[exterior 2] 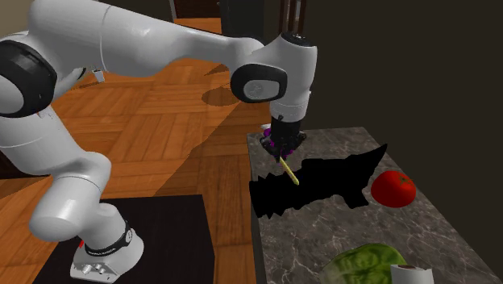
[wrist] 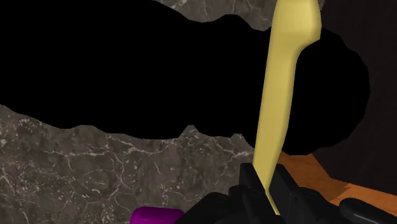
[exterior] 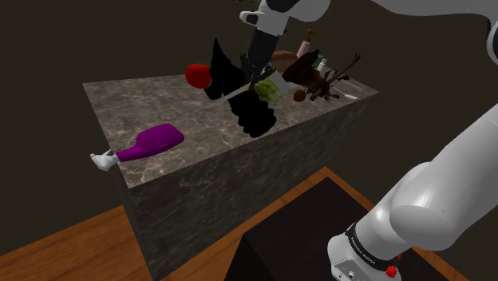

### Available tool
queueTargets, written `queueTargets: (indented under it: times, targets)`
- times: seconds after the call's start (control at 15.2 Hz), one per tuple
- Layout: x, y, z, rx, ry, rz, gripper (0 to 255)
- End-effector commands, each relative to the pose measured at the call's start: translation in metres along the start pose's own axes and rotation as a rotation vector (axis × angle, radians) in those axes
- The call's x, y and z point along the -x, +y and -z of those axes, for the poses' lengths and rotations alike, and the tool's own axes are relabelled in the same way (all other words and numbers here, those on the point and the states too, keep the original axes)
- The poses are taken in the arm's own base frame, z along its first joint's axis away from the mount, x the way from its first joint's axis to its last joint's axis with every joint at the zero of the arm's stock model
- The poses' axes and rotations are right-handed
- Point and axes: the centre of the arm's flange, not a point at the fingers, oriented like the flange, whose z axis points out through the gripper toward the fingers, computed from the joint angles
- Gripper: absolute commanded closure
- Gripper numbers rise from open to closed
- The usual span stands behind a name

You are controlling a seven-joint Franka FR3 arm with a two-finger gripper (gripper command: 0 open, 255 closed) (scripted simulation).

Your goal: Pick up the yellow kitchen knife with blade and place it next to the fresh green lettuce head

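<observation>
My black gripper (exterior 2: pixel 282 147) hangs over the edge of the stone counter (exterior 2: pixel 322 234) and is shut on the yellow knife (exterior 2: pixel 288 172), which slants down from the fingers above the top. In the wrist view the fingers (wrist: pixel 251 184) clasp one end of the knife (wrist: pixel 280 95), and the rest reaches away from the gripper (wrist: pixel 267 188). The green lettuce head (exterior 2: pixel 363 262) sits farther along the counter, toward the second exterior view's bottom. In the shoulder view the gripper (exterior: pixel 257 70) is just above and beside the lettuce (exterior: pixel 267 90).
A jagged black shape (exterior 2: pixel 322 181) lies on the counter under the knife. A red tomato (exterior 2: pixel 393 187) sits beside it, and a white roll (exterior 2: pixel 407 273) stands by the lettuce. A purple spray bottle lies near the counter's end. Bottles and dark clutter (exterior: pixel 319 72) crowd the far end.
</observation>
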Motion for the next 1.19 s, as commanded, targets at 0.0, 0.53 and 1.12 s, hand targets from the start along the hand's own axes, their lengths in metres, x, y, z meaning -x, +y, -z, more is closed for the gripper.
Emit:
queueTargets:
  times: [0.0,0.53,1.12]
  targets:
    - [0.028,-0.009,0.004,0.000,0.001,0.002,255]
    - [0.128,-0.041,0.018,0.000,0.001,0.002,255]
    - [0.233,-0.074,0.033,0.000,0.001,0.002,255]
